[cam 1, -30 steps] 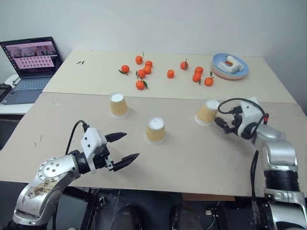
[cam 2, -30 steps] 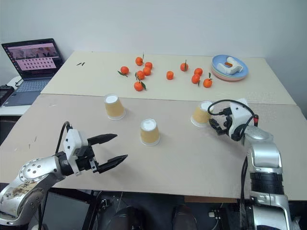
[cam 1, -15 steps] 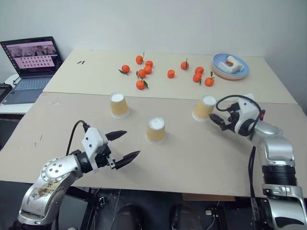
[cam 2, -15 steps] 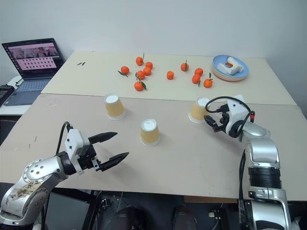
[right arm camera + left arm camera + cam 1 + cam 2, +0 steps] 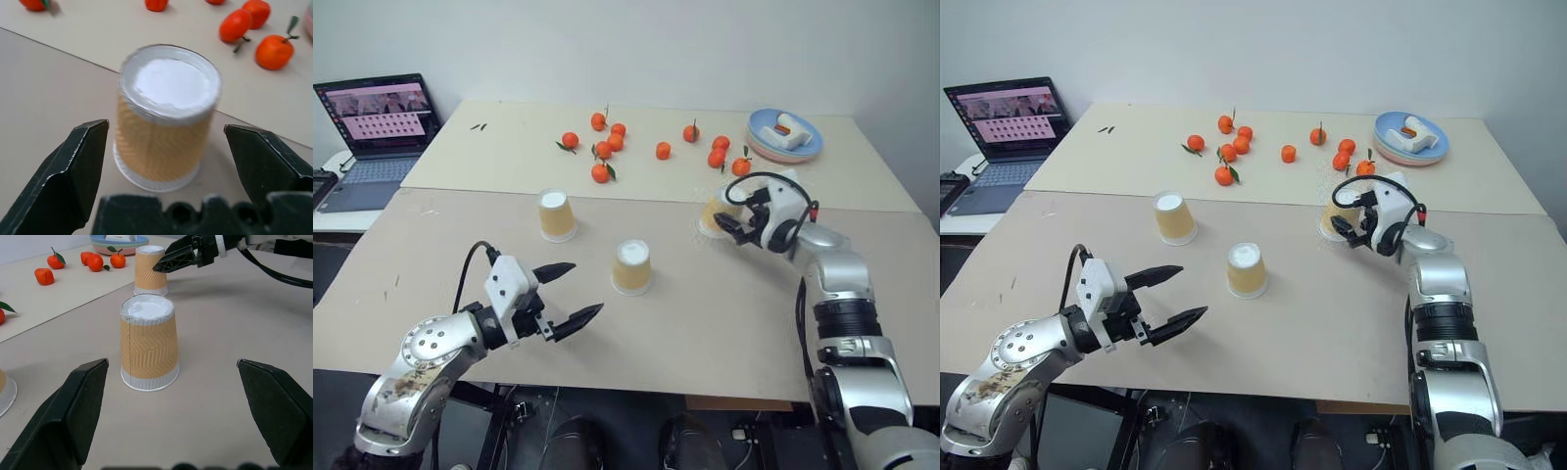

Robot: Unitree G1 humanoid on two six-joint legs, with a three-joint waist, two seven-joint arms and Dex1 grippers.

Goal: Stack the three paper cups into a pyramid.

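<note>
Three paper cups stand upside down and well apart on the pale table (image 5: 724, 323), white bases up. Right of centre in the left eye view, the right cup (image 5: 713, 213) sits just ahead of the right gripper (image 5: 724, 223), whose black fingers are spread to either side of it without touching. The middle cup (image 5: 631, 266) stands at centre, beyond the left gripper (image 5: 570, 295), also spread wide and holding nothing. The left cup (image 5: 555, 214) is up and left of it. Each cup is tapered, with ribbed tan-yellow sides and a white rim.
</note>
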